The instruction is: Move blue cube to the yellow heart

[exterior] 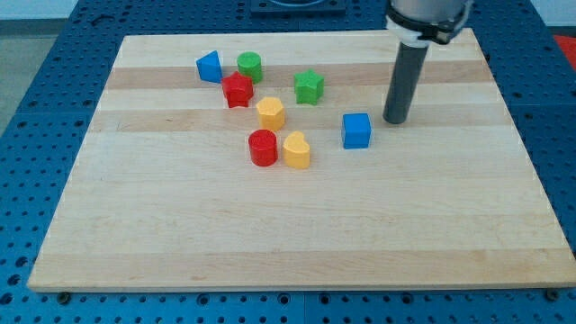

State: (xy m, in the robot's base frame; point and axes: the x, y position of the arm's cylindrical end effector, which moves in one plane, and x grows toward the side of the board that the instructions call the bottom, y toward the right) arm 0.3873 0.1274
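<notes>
Blocks lie scattered over the upper middle of a pale wooden surface, which rests on a blue perforated bench showing at the frame's edges. The blue cube sits a little right of the frame's centre, standing alone. My tip is just beside it, to its upper right, with a narrow gap between them so far as can be seen; the dark rod rises straight from there to the arm's housing at the top right of the frame. The arm carries no jawed end effector, only this rod, so it holds nothing and merely stands by the cube. The yellow heart lies left of the blue cube, near it but clearly apart, and slightly lower in the frame. A red cylinder is right against the heart's left side, touching or nearly so. Just above these two sits a yellow hexagonal block. Further up and left, a red star-like block stands between a blue triangular block at the upper left and a green cylinder just above it. A green star sits apart from that cluster, up and left of the blue cube.
</notes>
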